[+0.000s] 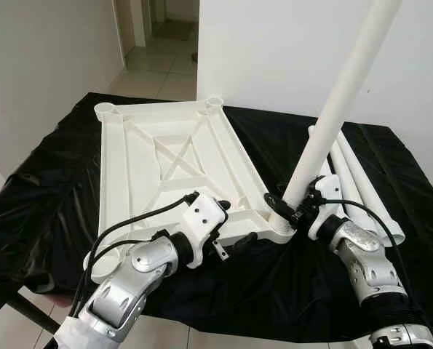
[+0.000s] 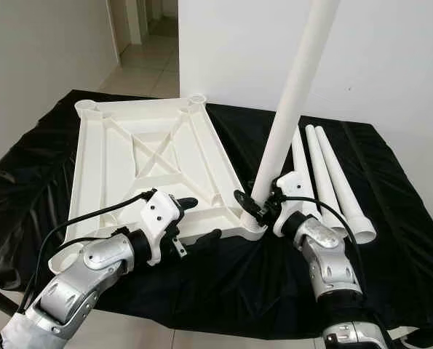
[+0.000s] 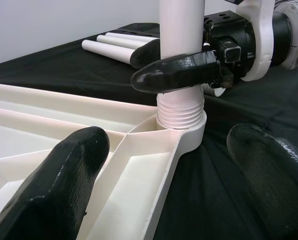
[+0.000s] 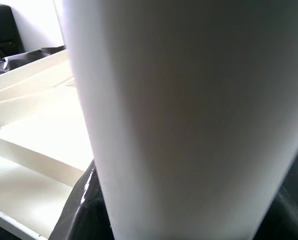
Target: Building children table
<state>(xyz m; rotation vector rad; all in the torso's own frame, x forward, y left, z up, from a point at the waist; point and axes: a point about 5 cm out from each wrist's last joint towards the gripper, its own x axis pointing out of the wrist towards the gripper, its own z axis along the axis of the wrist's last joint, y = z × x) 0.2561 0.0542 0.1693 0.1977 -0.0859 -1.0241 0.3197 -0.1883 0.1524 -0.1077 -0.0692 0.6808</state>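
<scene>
The white leg [image 1: 325,120] is clamped near its threaded base by the right gripper [image 1: 289,207] in the tabletop [image 1: 158,156] corner socket; the left gripper [image 1: 234,225] is held wide open at the tabletop's near edge.

A plain white tabletop [image 1: 165,163], ribbed with a cross pattern, is laid on a glossy black cloth [image 1: 49,196]. A white leg [image 1: 332,116] and white spare legs [image 1: 362,193] at three o'clock are seen. Black fingers [image 3: 176,75] are carried on silver arms [image 1: 129,280].
</scene>
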